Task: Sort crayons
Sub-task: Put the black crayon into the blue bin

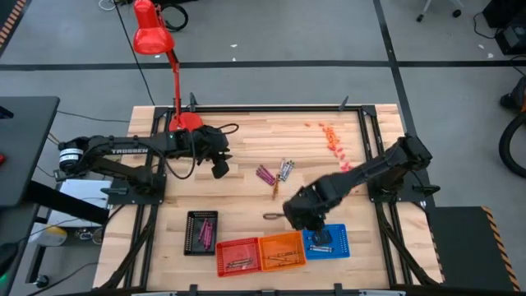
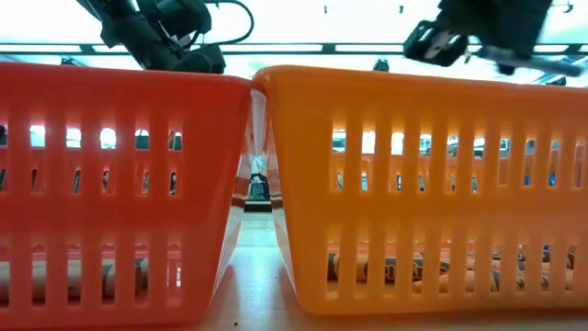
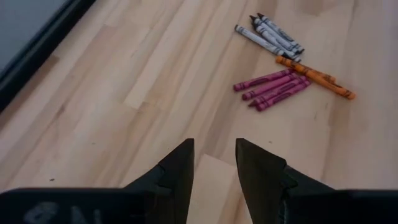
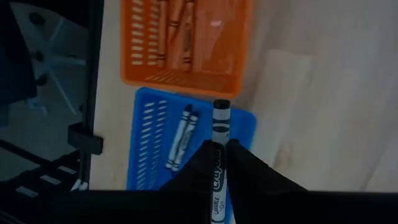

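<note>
right hand [image 4: 219, 163], clamped grey crayon [image 4: 219, 146], black tip

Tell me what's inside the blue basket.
The blue basket holds two pale grey crayons lying side by side. The right gripper, shut on another grey crayon, covers part of it.

"trossen" on the left arm [image 1: 123, 151]; "crayola" on the held crayon [image 4: 219, 163].

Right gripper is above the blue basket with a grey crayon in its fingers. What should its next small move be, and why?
Probably open the right gripper and let the grey crayon drop. It is pinched between the fingers directly over the blue basket, which already holds two matching grey crayons, so it looks lined up. The left gripper waits open above the table.
</note>
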